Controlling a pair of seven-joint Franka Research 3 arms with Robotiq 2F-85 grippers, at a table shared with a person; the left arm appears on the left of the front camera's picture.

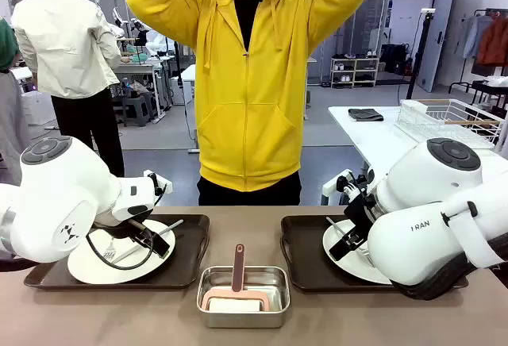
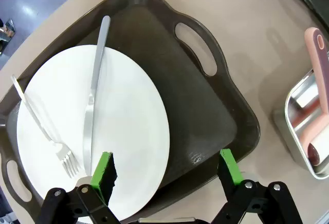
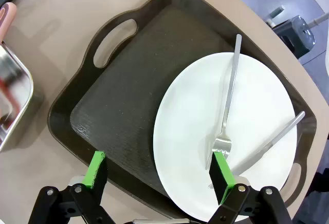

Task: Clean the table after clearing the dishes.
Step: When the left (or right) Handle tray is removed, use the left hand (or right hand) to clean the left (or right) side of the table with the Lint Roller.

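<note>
On the greyish-brown table (image 1: pixel 242 231) lie two dark brown trays. The left tray (image 1: pixel 186 263) carries a white plate (image 1: pixel 95 267) with a knife (image 2: pixel 95 95) and a fork (image 2: pixel 43 126). My left gripper (image 1: pixel 155 243) hangs open just above that plate's (image 2: pixel 92 131) rim and the tray's (image 2: pixel 195 106) near corner, holding nothing. The right tray (image 1: pixel 305 259) holds a white plate (image 3: pixel 226 131) with a fork (image 3: pixel 229 95) and a knife (image 3: pixel 267 144). My right gripper (image 1: pixel 343 247) is open over this tray (image 3: pixel 123 95), one finger above the plate, and holds nothing.
A small steel tin (image 1: pixel 242 294) with a pink-handled tool (image 1: pixel 238 271) sits between the trays near the front edge. A person in a yellow hoodie (image 1: pixel 250 84) stands at the far side with both arms raised. A white table with a wire rack (image 1: pixel 448 120) stands at the back right.
</note>
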